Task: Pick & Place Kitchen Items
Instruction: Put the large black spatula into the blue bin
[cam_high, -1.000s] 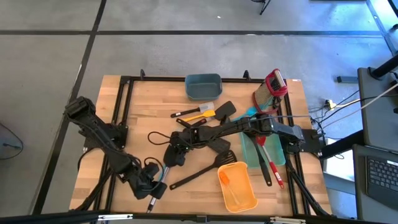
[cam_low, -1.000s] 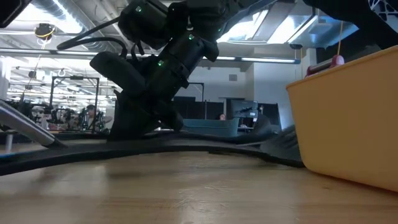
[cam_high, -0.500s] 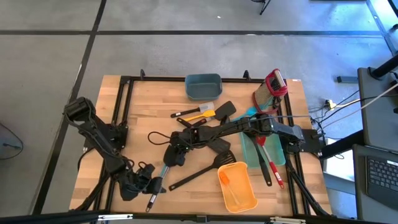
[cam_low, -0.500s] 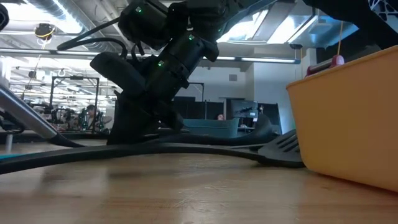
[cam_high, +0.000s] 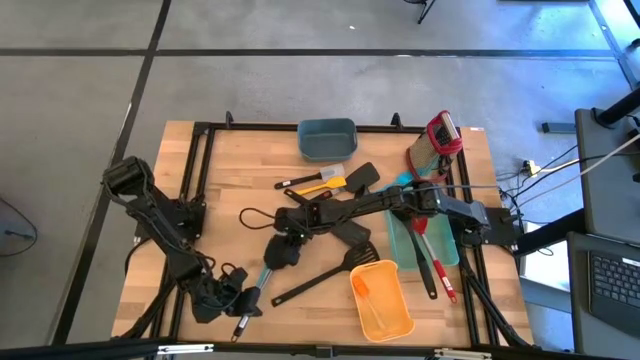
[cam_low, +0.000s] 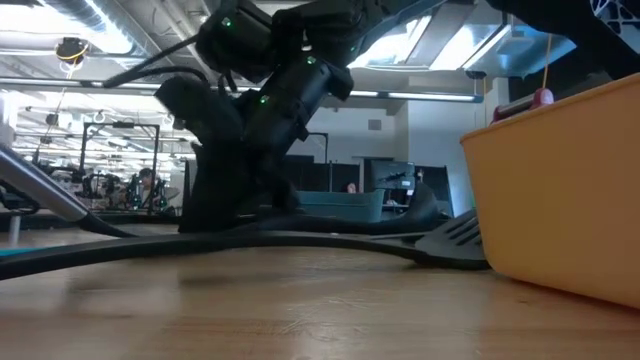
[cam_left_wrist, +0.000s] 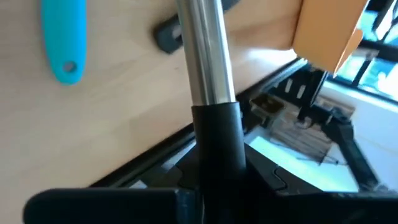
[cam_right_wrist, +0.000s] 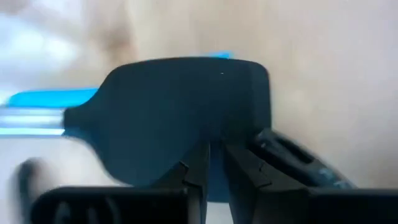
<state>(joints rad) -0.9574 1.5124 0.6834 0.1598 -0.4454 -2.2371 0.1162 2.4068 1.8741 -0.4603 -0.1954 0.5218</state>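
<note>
While the wooden surface (cam_high: 225, 170) is this cluttered, the biggest risk is my long right arm (cam_high: 370, 205), stretched across the middle above the heap of kitchen items (cam_high: 335, 185); any swing from there could, I judge, sweep handles sideways or knock the yellow bin (cam_high: 385, 305) near the front edge. My left arm (cam_high: 165, 235) is folded down at the front left corner, close to the rim, so a utensil dropped there might roll off the surface. My right jaws are pressed almost together against the edge of a black turner head (cam_right_wrist: 180, 106); I cannot tell whether they truly pinch it, and so thin a hold could let the blade pivot or slip out on lifting. The steel-handled utensil (cam_left_wrist: 205, 62) runs straight in between my left jaws, but I cannot tell whether they have bitten yet; held at its black end, its long shaft would droop and could drag on the teal spatula handle (cam_left_wrist: 64, 37) lying just beside it
</note>
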